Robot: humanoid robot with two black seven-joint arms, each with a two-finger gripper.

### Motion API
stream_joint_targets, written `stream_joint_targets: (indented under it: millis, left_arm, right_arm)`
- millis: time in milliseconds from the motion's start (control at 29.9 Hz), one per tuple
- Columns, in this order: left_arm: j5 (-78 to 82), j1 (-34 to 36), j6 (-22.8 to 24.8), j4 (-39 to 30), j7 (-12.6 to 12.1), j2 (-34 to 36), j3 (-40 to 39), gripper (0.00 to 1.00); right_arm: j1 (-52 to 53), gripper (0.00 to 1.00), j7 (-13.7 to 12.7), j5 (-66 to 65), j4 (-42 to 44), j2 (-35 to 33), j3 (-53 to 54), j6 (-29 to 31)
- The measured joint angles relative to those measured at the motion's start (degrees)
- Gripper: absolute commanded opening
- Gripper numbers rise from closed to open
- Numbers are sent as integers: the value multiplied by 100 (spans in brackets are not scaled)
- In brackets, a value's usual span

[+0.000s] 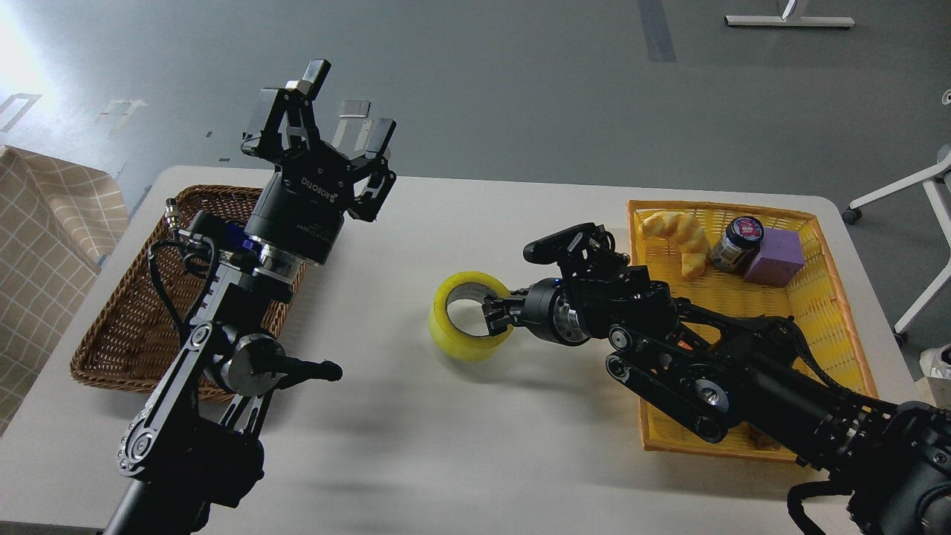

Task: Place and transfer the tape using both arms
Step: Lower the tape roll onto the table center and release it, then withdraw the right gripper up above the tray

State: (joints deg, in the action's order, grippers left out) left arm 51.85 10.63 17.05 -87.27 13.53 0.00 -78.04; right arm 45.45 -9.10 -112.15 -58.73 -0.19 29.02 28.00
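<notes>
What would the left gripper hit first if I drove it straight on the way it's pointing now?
Probably nothing: the left gripper, open, points up and away past the table's far edge toward bare floor. Depth is unclear from one view.

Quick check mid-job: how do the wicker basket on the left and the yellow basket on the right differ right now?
The wicker basket is brown woven cane; the yellow basket is bright plastic mesh. No contents show in the wicker basket's visible part, while the yellow basket holds a croissant, a jar and a purple block. The left arm crosses the wicker one, the right arm the yellow. Both sit on the white table.
</notes>
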Motion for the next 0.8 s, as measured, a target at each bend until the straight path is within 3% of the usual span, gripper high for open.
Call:
stream_joint_targets:
  millis: [301,568,803]
  left_arm:
    - [-8,7,1,0,2,0,-1,98]
    - [-9,1,8,8,4,0,-2,98]
    - [-9,-8,8,12,4,0,-2,98]
  right_arm:
    - [33,66,-144,-7,294,19,77,0]
    - [61,70,-189,15,432,19,392,-16]
    - [215,80,-190,52,307,19,1209,-752]
